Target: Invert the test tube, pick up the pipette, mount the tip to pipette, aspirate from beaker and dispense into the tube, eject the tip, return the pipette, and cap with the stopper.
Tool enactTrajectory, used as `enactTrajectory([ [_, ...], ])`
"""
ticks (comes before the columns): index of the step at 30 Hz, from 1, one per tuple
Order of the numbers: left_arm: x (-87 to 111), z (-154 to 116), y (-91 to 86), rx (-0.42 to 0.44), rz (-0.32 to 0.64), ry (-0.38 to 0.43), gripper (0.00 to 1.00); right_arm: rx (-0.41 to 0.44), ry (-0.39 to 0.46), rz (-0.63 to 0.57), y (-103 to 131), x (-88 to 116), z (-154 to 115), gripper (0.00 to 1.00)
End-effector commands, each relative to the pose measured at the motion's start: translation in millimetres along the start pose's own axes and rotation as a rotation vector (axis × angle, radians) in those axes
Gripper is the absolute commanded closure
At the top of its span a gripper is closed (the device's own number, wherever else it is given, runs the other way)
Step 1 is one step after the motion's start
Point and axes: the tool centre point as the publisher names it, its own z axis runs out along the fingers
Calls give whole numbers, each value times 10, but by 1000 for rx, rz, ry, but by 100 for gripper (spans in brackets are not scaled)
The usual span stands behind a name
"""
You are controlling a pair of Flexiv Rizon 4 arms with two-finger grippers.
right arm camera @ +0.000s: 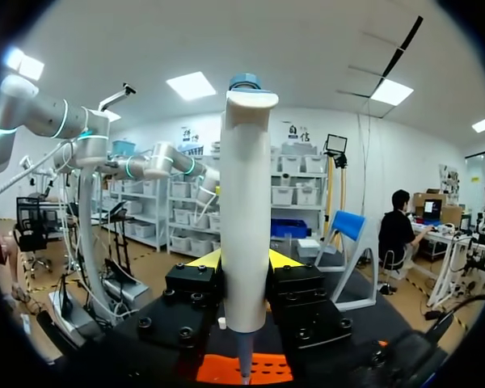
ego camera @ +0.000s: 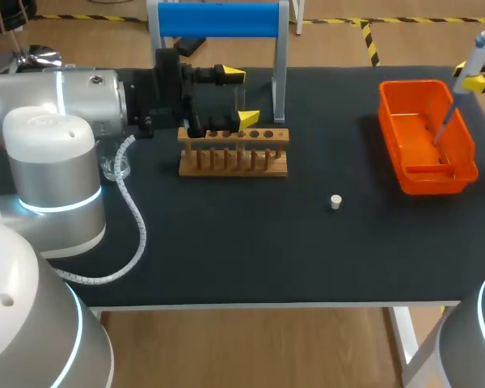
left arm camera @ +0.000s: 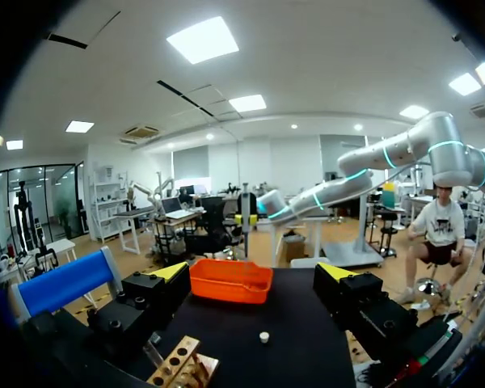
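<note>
The right claw (ego camera: 473,79) stood over the far right corner of the bench (ego camera: 267,250) and was closed tightly on the pipette (ego camera: 462,74). Its two yellow fingers pressed the white body from both sides. In the right wrist view the pipette (right arm camera: 245,210) stood upright between the fingers of the right claw (right arm camera: 244,263), and its thin lower end pointed down at the orange bin (right arm camera: 218,372). From above, this thin end reached down inside the bin (ego camera: 392,141), which lay at the right side of the bench.

The left claw (ego camera: 240,97) was held wide, with nothing gripped between its fingers, and it stood well above the wooden rack (ego camera: 234,153) near the middle of the bench. In its own wrist view the left claw (left arm camera: 254,273) looked across the bench to the bin (left arm camera: 230,279), with the rack (left arm camera: 178,364) below and beside one finger.

The small white stopper (ego camera: 335,201) lay alone on the bench, between the rack and the bin and apart from both. It was also seen ahead of the left claw (left arm camera: 263,337). A blue stand (ego camera: 218,20) stood behind the rack. A clear beaker (ego camera: 117,166) stood beside the left arm, partly hidden by it.
</note>
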Motion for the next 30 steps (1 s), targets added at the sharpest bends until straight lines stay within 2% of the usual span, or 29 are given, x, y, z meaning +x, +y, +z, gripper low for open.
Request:
enactTrajectory([
  [1, 7, 10, 10, 4, 1, -5, 0, 1, -9, 5, -22, 14, 3, 100],
  [30, 7, 10, 10, 4, 1, -5, 0, 1, -25, 14, -27, 36, -7, 100],
])
